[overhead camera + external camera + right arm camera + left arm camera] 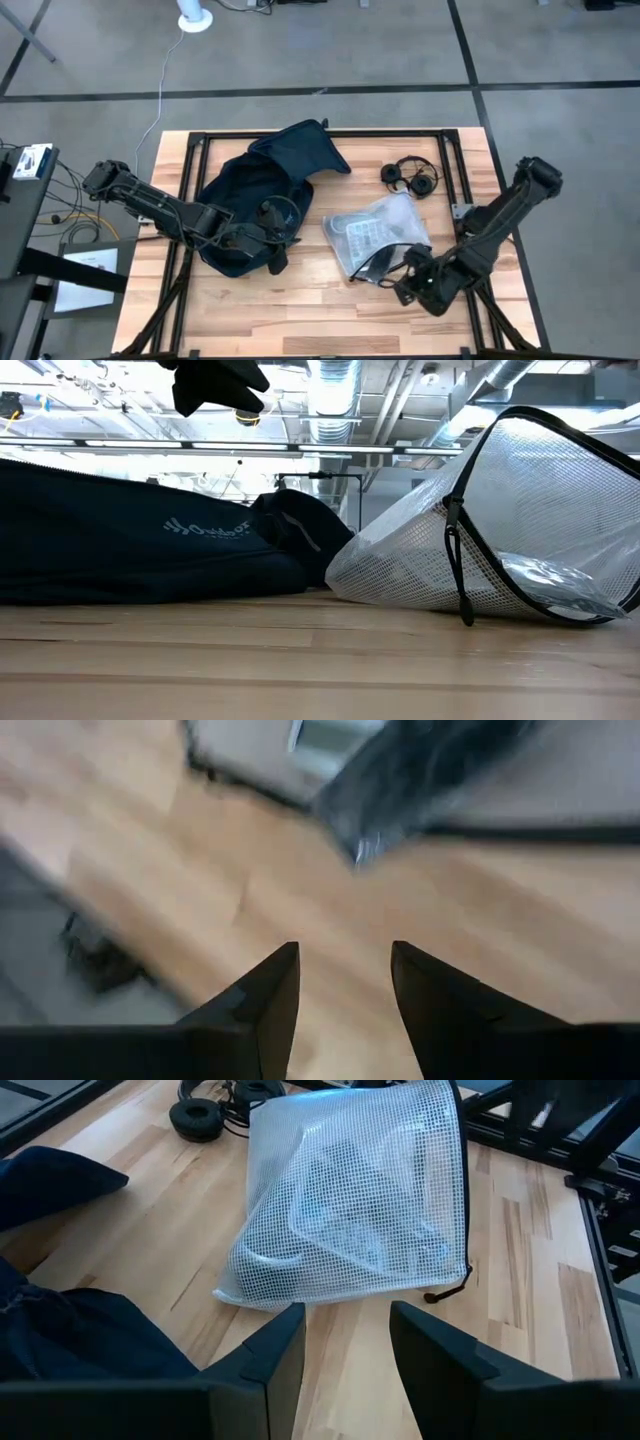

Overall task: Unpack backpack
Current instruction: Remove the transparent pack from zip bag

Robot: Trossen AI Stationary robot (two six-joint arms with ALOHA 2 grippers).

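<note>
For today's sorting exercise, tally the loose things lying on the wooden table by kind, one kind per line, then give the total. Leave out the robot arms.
Backpack, dark navy: 1
Clear mesh pouch: 1
Black headphones: 1
Total: 3

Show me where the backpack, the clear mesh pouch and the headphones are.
backpack (245,195): high view, on its dark navy body.
clear mesh pouch (378,232): high view, on its middle.
headphones (410,177): high view, on the black band beside the ear cups.
</note>
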